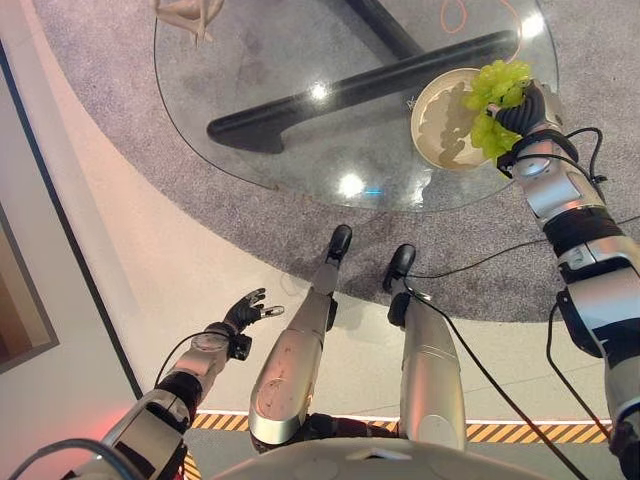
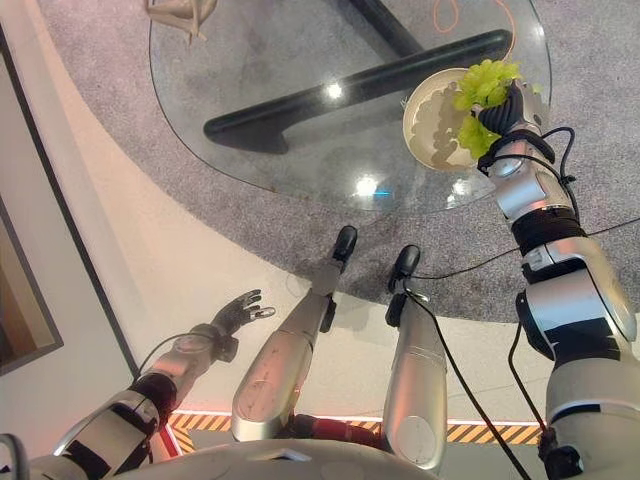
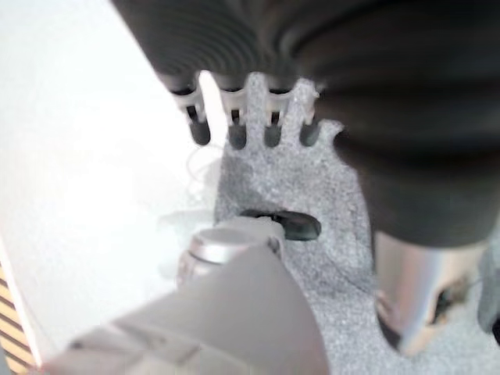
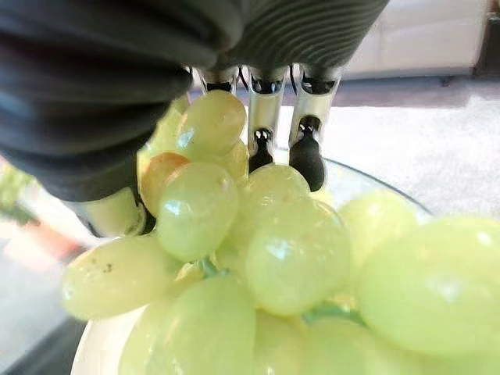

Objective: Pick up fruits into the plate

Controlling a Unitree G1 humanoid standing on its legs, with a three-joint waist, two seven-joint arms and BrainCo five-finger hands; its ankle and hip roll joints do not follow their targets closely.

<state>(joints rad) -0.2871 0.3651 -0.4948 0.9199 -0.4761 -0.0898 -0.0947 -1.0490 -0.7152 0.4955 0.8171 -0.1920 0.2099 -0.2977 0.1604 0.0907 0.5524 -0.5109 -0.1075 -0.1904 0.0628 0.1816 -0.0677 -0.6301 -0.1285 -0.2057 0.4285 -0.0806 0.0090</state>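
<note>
Green grapes point(image 1: 497, 100) hang in a bunch from the right hand point(image 1: 524, 112), which is raised over the near right part of the round glass table point(image 1: 280, 90). In the right wrist view the hand's fingers point(image 4: 306, 152) and thumb curl round the bunch, with grapes point(image 4: 297, 250) pressed against the palm and hanging past the fingertips. The bunch is partly over the plate point(image 1: 445, 120), a cream round dish that stands on the table near its right edge; part of the grapes lies over the plate's right rim and part hangs beside it. Whether the lowest grapes touch the plate cannot be told.

A dark curved table base point(image 1: 350, 90) shows through the glass. At the far left edge of the table stands a pale object point(image 1: 188, 14), too cut off to identify. An orange cord point(image 1: 455, 14) loops at the far side. The table stands on a grey carpet point(image 1: 120, 130); nearer the robot the floor point(image 1: 200, 280) is pale, and a yellow-and-black striped strip point(image 1: 500, 432) runs along it.

The left hand point(image 1: 245, 311) is low at the robot's left side, well away from the table, over the pale floor. Its fingers point(image 3: 234, 133) are straight and relaxed, holding nothing.
</note>
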